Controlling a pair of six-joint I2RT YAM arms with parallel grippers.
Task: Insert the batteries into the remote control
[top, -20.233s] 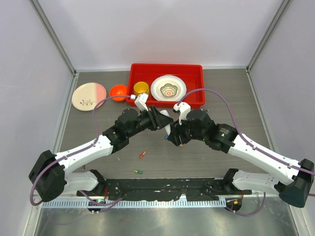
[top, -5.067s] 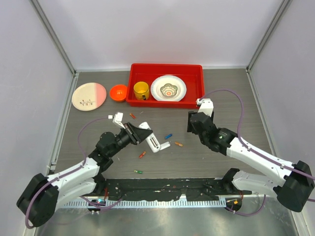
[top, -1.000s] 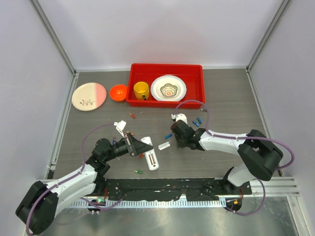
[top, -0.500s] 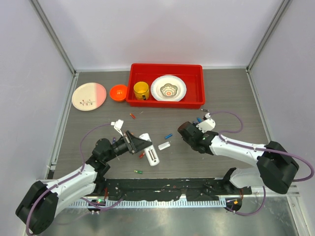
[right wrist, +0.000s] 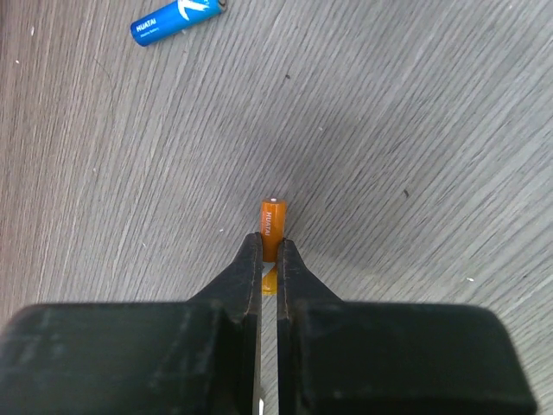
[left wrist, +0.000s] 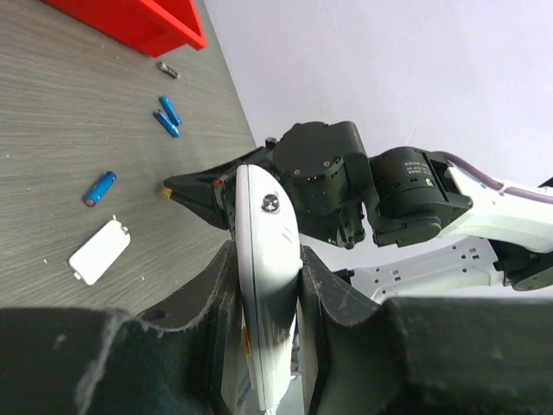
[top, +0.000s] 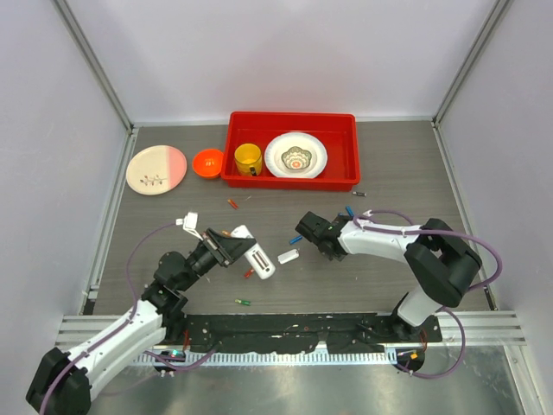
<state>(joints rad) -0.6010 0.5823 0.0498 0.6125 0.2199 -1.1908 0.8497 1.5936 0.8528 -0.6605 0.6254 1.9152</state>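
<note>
Loose blue battery [right wrist: 177, 19] and white back cover [left wrist: 99, 251] on the counter [right wrist: 415, 104] nearby, my right hand [right wrist: 269, 246] low, pinched shut on an orange battery [right wrist: 273, 220], my left hand [left wrist: 266, 278] clamping the remote control [left wrist: 263, 225] edgewise.

left hand [left wrist: 270, 285]: clamped tight, held raised, extended toward centre | right hand [right wrist: 269, 251]: pinched closed, tips down, reaching leftward

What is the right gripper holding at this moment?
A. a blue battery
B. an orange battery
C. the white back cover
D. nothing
B: in the right wrist view the right gripper is shut on the orange battery, while the blue battery lies apart from it, untouched.
</note>
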